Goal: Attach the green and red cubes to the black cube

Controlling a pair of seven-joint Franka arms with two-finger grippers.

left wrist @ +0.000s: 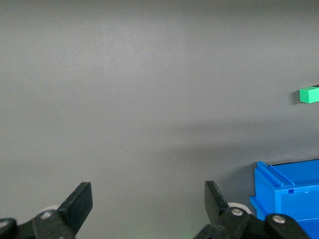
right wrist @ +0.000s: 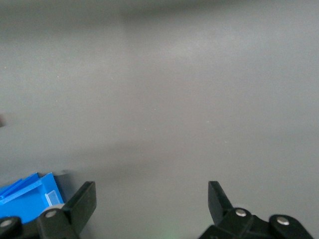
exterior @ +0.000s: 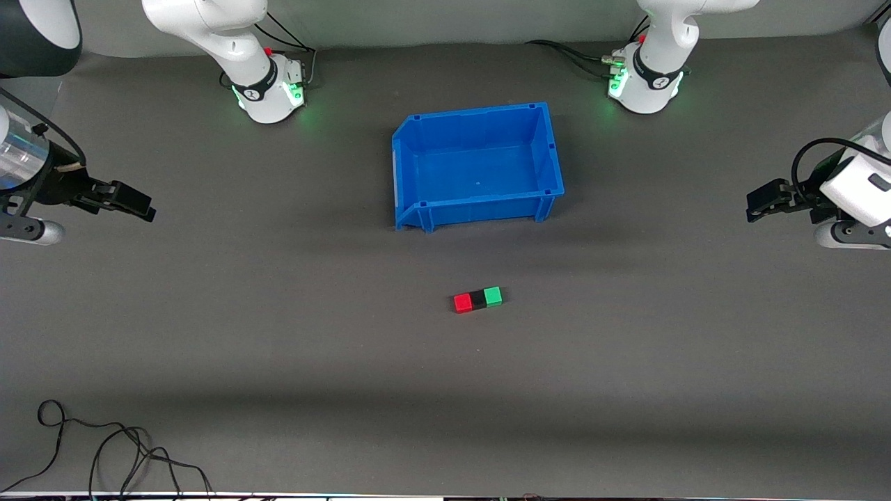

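On the grey table [exterior: 278, 334], the black cube [exterior: 477, 300] sat between the red cube [exterior: 462, 303] and the green cube [exterior: 493, 296], all three touching in one short row, the red toward the right arm's end and the green toward the left arm's end, nearer the front camera than the blue bin [exterior: 477, 165]. Both arms waited well apart from the row: the left gripper [exterior: 755, 207] hung over the table's edge at its own end, fingers spread wide and holding nothing, and the right gripper [exterior: 139, 205] did the same at the other end, likewise open and empty. The left wrist view caught the green cube [left wrist: 309, 94] and a corner of the bin [left wrist: 289, 196] past its parted fingers [left wrist: 79, 205]; the right wrist view showed only a bin corner [right wrist: 30, 196] and bare table, with no cube in sight. A loose black cable [exterior: 104, 452] lay near the front camera. No writing could be read anywhere.
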